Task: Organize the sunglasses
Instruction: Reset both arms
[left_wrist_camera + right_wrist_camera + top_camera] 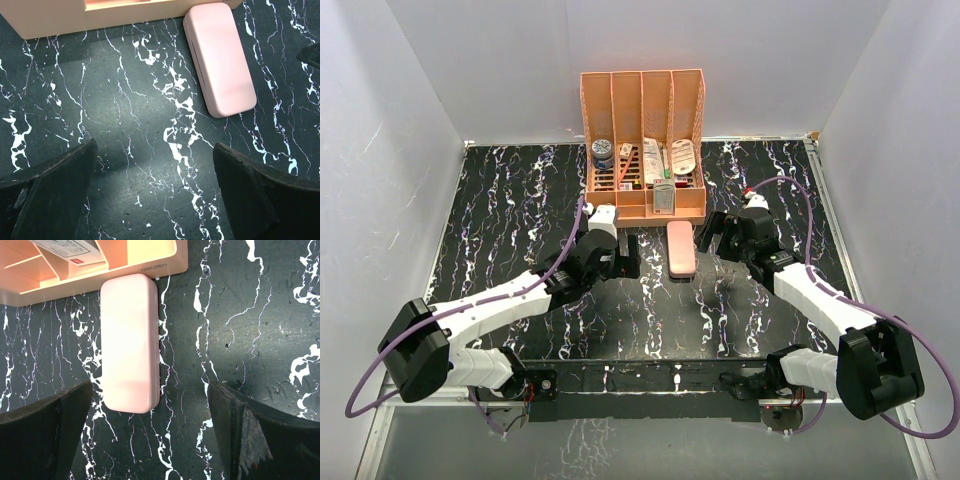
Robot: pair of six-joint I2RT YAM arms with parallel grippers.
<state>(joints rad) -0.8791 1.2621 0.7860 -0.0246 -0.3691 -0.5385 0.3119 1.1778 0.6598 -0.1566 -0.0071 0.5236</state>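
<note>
No black sunglasses show in any view. The pink glasses case point(681, 249) lies closed on the black marbled table, its far end touching the front of the orange organizer point(645, 110). My left gripper point(630, 256) is open and empty just left of the case, over bare table point(155, 190); the case point(220, 57) lies ahead and to the right of it. My right gripper point(708, 238) is open and empty just right of the case point(130, 345), whose near end lies ahead between the fingers point(150, 430), closer to the left one.
The orange organizer point(150, 270) stands at the back centre with upright dividers and holds a can point(603, 153), packets and small items. Its front wall shows in the left wrist view point(75, 17). White walls enclose the table on three sides.
</note>
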